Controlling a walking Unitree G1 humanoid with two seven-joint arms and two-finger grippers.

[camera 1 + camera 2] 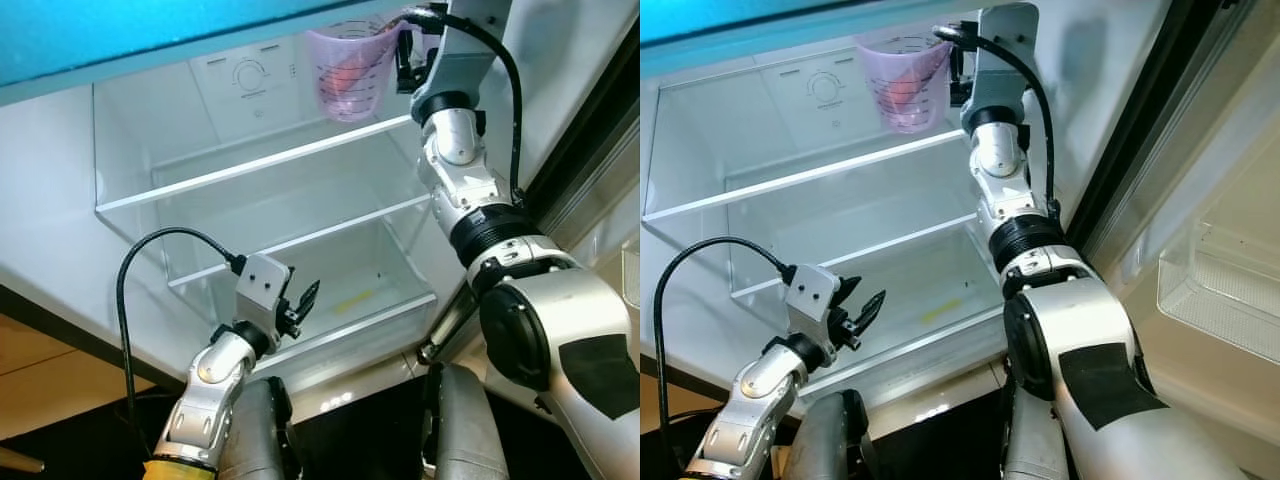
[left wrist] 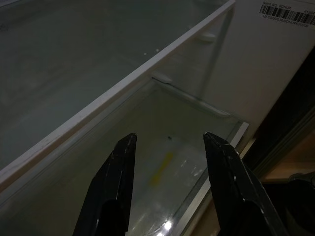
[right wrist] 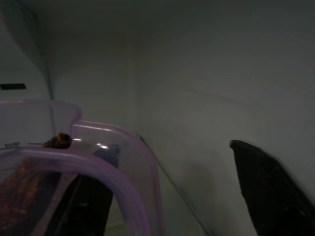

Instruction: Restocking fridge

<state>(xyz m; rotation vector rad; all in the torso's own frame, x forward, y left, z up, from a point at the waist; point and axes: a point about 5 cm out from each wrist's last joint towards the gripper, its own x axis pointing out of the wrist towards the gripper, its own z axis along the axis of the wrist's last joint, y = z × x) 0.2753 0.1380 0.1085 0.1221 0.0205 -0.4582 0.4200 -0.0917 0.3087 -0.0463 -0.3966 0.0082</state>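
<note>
Nearest the lens: two black fingers [image 2: 120, 167] of the left gripper [image 1: 298, 305], spread well apart and empty, poised just before the front lip of the bottom drawer [image 1: 395, 300]. Behind them, a yellow streak [image 2: 165, 164] and a small dark speck [image 2: 169, 137] on the drawer floor. Above that, a lower glass shelf [image 1: 300, 240] with a white front edge.

Higher, at the right end of the upper glass shelf [image 1: 260, 165]: right gripper [image 1: 405, 55], one finger [image 3: 91, 201] seen through the wall of a clear pinkish-purple measuring jug [image 1: 350, 70], the other finger [image 3: 268, 189] wide of it beside the fridge's right wall. Fingers apart; whether clamped on the jug's handle or rim, cannot tell. Jug standing on the shelf near its right back corner, something reddish-orange inside. Thermostat dial [image 1: 247, 75] on the back wall beside the jug. Door bin [image 1: 1220, 290] off to the right.
</note>
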